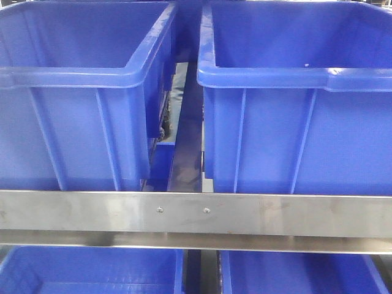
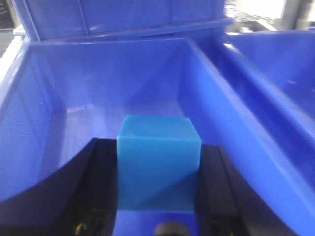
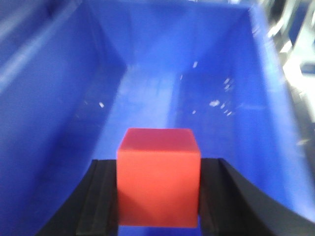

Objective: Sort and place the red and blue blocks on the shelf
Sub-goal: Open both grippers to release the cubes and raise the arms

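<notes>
In the left wrist view my left gripper (image 2: 158, 169) is shut on the blue block (image 2: 158, 167), a plain cube held between the black fingers (image 2: 101, 182) above the inside of a large blue bin (image 2: 74, 98). In the right wrist view my right gripper (image 3: 158, 182) is shut on the red block (image 3: 158, 177), held over the floor of another blue bin (image 3: 162, 93). The shelf shows in the front view as a brushed-steel rail (image 1: 196, 214) with two small screws. Neither gripper nor block appears in the front view.
Two large blue bins (image 1: 79, 92) (image 1: 294, 98) stand side by side on the shelf's upper tier with a narrow gap (image 1: 184, 141) between them. Two more blue bins (image 1: 92, 269) (image 1: 300, 272) sit on the tier below the rail.
</notes>
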Robot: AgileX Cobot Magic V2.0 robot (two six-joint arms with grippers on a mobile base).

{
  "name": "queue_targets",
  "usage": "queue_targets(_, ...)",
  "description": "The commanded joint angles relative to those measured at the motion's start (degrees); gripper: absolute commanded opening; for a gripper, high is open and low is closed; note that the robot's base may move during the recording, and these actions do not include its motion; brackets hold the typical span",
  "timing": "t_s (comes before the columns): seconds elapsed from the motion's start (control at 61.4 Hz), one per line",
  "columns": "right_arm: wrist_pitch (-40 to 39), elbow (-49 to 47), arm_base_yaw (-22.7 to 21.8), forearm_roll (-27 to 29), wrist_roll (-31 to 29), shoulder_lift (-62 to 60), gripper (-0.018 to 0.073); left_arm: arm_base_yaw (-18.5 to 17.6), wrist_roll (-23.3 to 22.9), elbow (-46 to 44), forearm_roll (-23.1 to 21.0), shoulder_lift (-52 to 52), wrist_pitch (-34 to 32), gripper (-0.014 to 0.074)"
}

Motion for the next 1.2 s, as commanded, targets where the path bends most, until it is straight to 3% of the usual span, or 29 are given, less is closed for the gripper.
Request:
queue_targets(0.0, -8.44, -2.43, 1.48, -0.32, -0.65, 3.88, 0.0057, -0.34, 0.21, -2.98, -0.09, 3.86, -8.79, 0.0122)
queue_targets(0.212, -13.28, -2.43, 5.09, -0.32, -0.65, 10.92, 0.006, -0.34, 0.11, -4.52, -0.41, 12.1, -10.54, 0.0132)
queue_targets(0.358, -14.21, -2.43, 5.36, -0.32, -0.65, 12.01, 0.0092, -0.34, 0.11, -4.66, -0.56, 13.41, -9.86, 0.0283)
queue_targets(0.423, -14.15, -2.43, 5.36, -0.32, -0.65, 12.01, 0.0163, -0.34, 0.11, -4.66, -0.56, 13.57, -8.93, 0.0428)
queue_targets(0.472, -14.1, -2.43, 5.36, -0.32, -0.65, 12.01, 0.0269, -0.34, 0.11, -4.66, -0.7, 13.57, -8.93, 0.0554)
queue_targets(0.586, -14.08, -2.43, 5.36, -0.32, -0.65, 12.01, 0.0491, -0.34, 0.11, -4.66, -0.7, 13.57, -8.93, 0.0675)
queue_targets(0.7, -14.03, -2.43, 5.3, -0.32, -0.65, 12.01, 0.0608, -0.34, 0.11, -4.66, -0.7, 13.57, -8.93, 0.0662)
queue_targets(1.009, -13.89, -2.68, 4.92, -0.32, -0.65, 10.48, 0.0604, -0.34, 0.11, -4.66, -0.7, 11.5, -8.93, 0.0566)
queue_targets(1.107, -13.25, -2.73, 3.92, -0.32, -0.65, 8.21, 0.0586, 0.0, 0.11, -4.66, -0.7, 9.01, -8.93, 0.0472)
queue_targets(1.188, -11.92, -2.73, 2.42, -0.32, -0.65, 5.52, 0.0508, 0.43, 0.11, -4.66, -0.7, 6.63, -8.93, 0.037)
